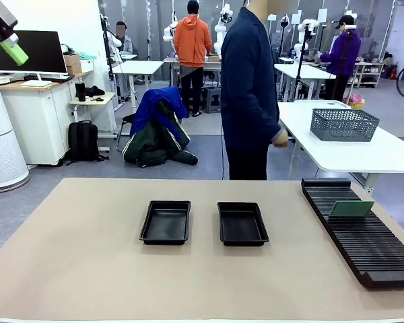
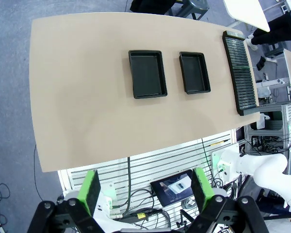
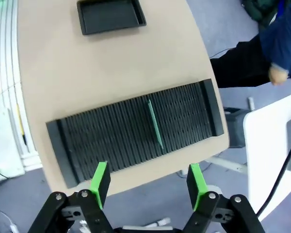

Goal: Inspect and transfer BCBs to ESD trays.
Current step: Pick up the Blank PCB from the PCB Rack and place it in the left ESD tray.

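Note:
Two black ESD trays, the left one (image 1: 165, 222) and the right one (image 1: 242, 223), lie side by side mid-table with nothing in them. One green BCB (image 1: 351, 208) stands upright in a slot of the black rack (image 1: 363, 232) at the right. From high above the table, my left gripper (image 2: 147, 190) is open, looking down on both trays (image 2: 147, 74) (image 2: 194, 72); in the front view it hangs at the top left (image 1: 10, 47). My right gripper (image 3: 148, 183) is open above the rack (image 3: 111, 138), with the BCB (image 3: 155, 124) edge-on below it.
A person (image 1: 249, 87) stands at the table's far edge, one hand (image 1: 280, 138) hanging at the side. A grey mesh basket (image 1: 343, 124) sits on a white table behind. The rack lies along the right edge.

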Action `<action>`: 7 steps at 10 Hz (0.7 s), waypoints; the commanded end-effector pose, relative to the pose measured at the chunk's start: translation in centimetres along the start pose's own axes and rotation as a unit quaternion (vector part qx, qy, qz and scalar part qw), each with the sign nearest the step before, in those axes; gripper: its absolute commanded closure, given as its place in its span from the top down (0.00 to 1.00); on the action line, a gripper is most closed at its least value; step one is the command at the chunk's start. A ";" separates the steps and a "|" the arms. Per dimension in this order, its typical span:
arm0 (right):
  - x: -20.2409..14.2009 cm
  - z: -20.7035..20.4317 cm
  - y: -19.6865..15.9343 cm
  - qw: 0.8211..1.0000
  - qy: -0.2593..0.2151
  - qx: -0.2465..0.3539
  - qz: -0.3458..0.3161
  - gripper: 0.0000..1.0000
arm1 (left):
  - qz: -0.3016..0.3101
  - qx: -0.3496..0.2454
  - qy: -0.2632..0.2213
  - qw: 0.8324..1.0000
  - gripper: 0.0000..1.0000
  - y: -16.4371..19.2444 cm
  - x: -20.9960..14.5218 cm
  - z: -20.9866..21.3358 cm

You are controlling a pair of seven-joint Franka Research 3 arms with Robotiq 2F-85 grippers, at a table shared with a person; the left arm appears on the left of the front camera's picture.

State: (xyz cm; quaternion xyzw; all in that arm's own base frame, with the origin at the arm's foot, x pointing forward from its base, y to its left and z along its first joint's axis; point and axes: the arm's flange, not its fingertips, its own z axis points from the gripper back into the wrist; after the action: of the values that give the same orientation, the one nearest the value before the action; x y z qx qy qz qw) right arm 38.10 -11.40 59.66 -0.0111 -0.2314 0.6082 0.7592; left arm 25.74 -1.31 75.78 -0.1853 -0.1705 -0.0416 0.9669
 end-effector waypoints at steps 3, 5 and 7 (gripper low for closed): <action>0.9 -4.7 0.0 0.991 0.082 -0.021 0.104 0.85 | 0.001 0.001 -0.003 1.000 1.00 0.1 -0.1 -0.1; 1.6 -7.2 -1.1 0.986 0.106 0.007 0.130 0.85 | 0.001 0.001 -0.003 1.000 1.00 0.1 -0.1 -0.1; 1.6 -9.7 -2.5 0.981 0.117 0.026 0.152 0.85 | 0.001 0.001 -0.003 1.000 1.00 0.1 -0.1 -0.1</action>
State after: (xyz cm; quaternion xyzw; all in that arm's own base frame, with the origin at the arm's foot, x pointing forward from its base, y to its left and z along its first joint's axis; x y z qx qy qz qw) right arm 42.73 -7.80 52.48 -0.0871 -0.1282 0.7017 0.6953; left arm 25.70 -1.32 75.80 -0.1853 -0.1708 -0.0417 0.9668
